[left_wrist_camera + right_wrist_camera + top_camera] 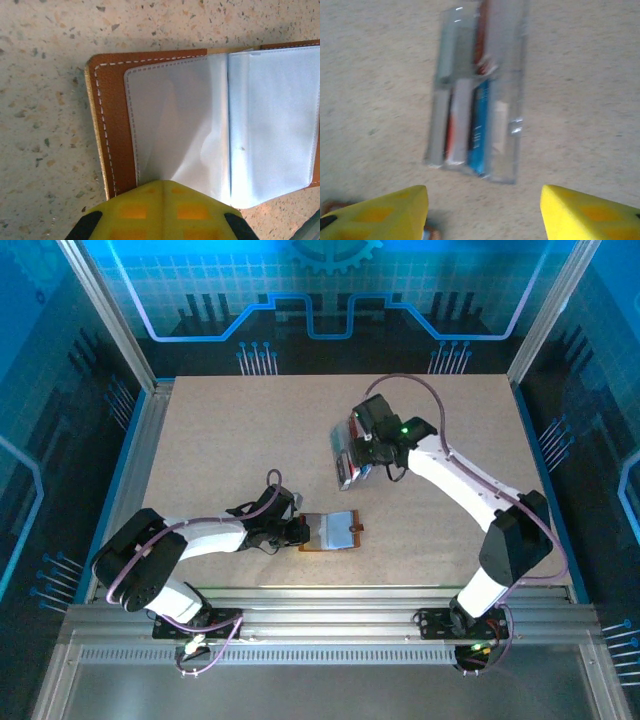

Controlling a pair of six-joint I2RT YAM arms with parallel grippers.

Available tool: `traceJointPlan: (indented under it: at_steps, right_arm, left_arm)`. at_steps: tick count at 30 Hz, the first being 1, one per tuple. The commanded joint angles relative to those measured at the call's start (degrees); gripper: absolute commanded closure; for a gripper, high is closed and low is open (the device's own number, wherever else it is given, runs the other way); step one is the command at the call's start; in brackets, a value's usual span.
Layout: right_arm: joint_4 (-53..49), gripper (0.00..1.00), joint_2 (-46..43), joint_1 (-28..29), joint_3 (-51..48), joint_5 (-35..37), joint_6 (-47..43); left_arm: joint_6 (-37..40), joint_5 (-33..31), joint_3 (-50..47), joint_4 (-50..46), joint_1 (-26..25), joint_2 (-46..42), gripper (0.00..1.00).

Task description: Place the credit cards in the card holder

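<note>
The card holder (335, 530) lies open on the table, brown leather with pale lining (270, 120) and a clasp tab on its right edge. My left gripper (296, 531) is shut, and its yellow fingertips (162, 192) sit over the holder's near edge with that thin edge between them. The credit cards (479, 125) stand on edge in a clear tray (512, 150); I make out red, white and blue ones, blurred. My right gripper (482, 215) hangs open and empty above the table just short of that tray (343, 462).
The tray lies right of the table's centre, the holder nearer the front. A brown corner of the holder (332, 205) shows beside my right gripper's left finger. Metal rails border the table.
</note>
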Motion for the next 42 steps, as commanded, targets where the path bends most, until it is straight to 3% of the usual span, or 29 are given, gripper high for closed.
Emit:
traceJointPlan:
  at_steps: [1, 11, 18, 30, 42]
  right_arm:
    - [-3.5, 0.43, 5.1, -1.4, 4.3, 5.4, -2.5]
    - [-3.5, 0.48, 16.2, -1.4, 11.1, 5.3, -3.1]
    - [-4.5, 0.5, 19.7, 0.1, 12.4, 10.2, -3.2]
    - [-5.0, 0.56, 21.2, 0.9, 12.4, 15.9, -3.4]
    - [-5.6, 0.64, 19.6, 1.0, 12.8, 17.1, -4.1]
  left_arm:
    - [1.6, 0.5, -1.1, -4.5, 0.1, 2.3, 1.0]
    - [1.5, 0.5, -1.4, -4.6, 0.1, 1.5, 1.0]
    - [1.5, 0.7, -1.5, -4.4, 0.1, 1.3, 1.0]
    - [1.6, 0.6, -1.6, -4.5, 0.1, 0.9, 1.0]
    - [1.4, 0.8, -1.8, -4.0, 0.1, 0.9, 1.0]
